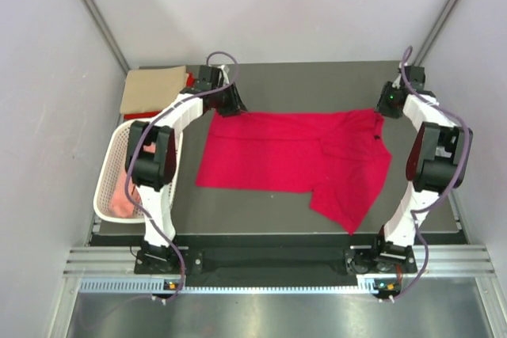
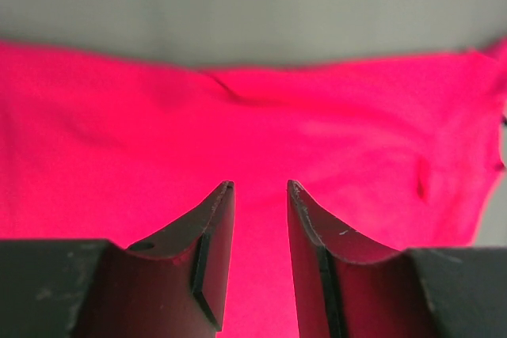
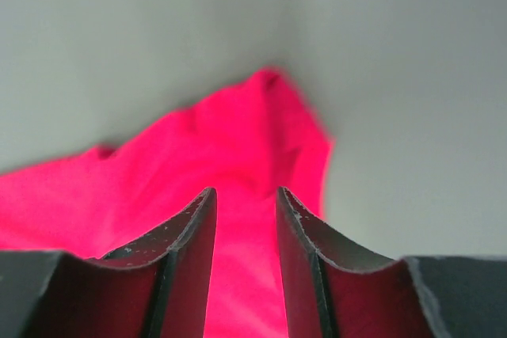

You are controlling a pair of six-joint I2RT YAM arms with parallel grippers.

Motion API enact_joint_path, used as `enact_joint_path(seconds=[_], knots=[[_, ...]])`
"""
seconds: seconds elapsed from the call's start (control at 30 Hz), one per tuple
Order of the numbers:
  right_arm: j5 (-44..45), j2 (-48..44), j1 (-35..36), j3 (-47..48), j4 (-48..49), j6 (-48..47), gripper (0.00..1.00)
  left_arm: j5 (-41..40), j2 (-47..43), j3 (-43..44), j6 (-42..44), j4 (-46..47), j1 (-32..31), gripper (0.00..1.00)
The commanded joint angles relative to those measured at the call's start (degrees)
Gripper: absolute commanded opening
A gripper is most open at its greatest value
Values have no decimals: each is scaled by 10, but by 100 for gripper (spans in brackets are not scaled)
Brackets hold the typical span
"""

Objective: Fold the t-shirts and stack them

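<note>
The left hand (image 2: 260, 187) is partly open and empty, poised over the 10 o'clock corner of the crimson t-shirt (image 1: 277, 156). The right hand (image 3: 245, 193) is partly open, nothing gripped, above the 2 o'clock corner. The crimson t-shirt is spread at the centre of the table (image 1: 317, 77). At 9 o'clock, the white basket (image 1: 107, 176) is loaded with a salmon pink t-shirt (image 1: 123, 202). A folded tan t-shirt (image 1: 152, 89) is laid at 10 o'clock.

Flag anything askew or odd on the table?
The red shirt lies uneven. Its left part is a flat, fairly square band, but its right end juts diagonally toward the near edge, so the outline is lopsided. Nothing looks spilled or damaged.
</note>
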Motion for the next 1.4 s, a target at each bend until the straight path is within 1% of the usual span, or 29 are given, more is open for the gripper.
enact_joint_path(seconds=[0.0,0.1,0.23,0.33,0.43,0.53,0.6,0.67,0.83,0.9,0.93,0.97,1.0,1.03,1.07,1.1,1.17,1.2,1.23,1.27,1.33,1.37], knots=[[-74,41,-23,55,33,-3,36,-14,46,63,-2,12,14,38],[-82,79,-33,82,33,-10,34,-17,106,101,-5,11,22,38],[-92,123,-46,99,47,-4,32,-27,151,133,-5,10,30,38],[-108,147,-54,105,63,3,29,-34,174,146,-3,8,37,38],[-103,159,-59,103,75,9,23,-52,186,147,-3,5,41,38],[-82,152,-67,82,107,15,4,-69,194,145,-3,-3,45,38],[-76,135,-74,53,135,21,0,-86,196,142,-1,-8,45,38],[-72,124,-82,28,166,36,0,-99,198,139,0,-11,47,38],[-70,105,-84,0,204,74,0,-114,205,137,-8,-4,51,37],[-79,109,-84,2,206,84,4,-100,204,138,-14,1,52,37],[-83,109,-85,4,202,86,10,-87,202,141,-16,7,52,38],[-87,109,-84,10,197,85,14,-72,197,144,-19,8,52,38],[-87,100,-84,12,181,86,17,-61,187,146,-22,9,52,38],[-85,92,-84,11,175,86,22,-40,176,150,-24,12,51,39],[-76,80,-85,8,168,86,25,-35,156,152,-25,14,51,40],[-71,59,-85,9,144,87,31,-27,145,154,-25,12,50,40],[-53,35,-84,31,92,88,34,-27,109,158,-22,3,47,42],[-49,28,-84,38,39,88,35,-25,97,159,-22,-2,43,43],[-42,21,-83,47,14,88,35,-21,85,156,-19,-7,38,43],[-18,2,-82,48,-8,89,36,-20,60,153,-18,-10,33,44],[1,-23,-82,22,-47,92,37,-19,35,131,-12,-10,9,44],[9,-52,-81,7,-53,92,38,-22,12,123,-10,-10,-2,44]])
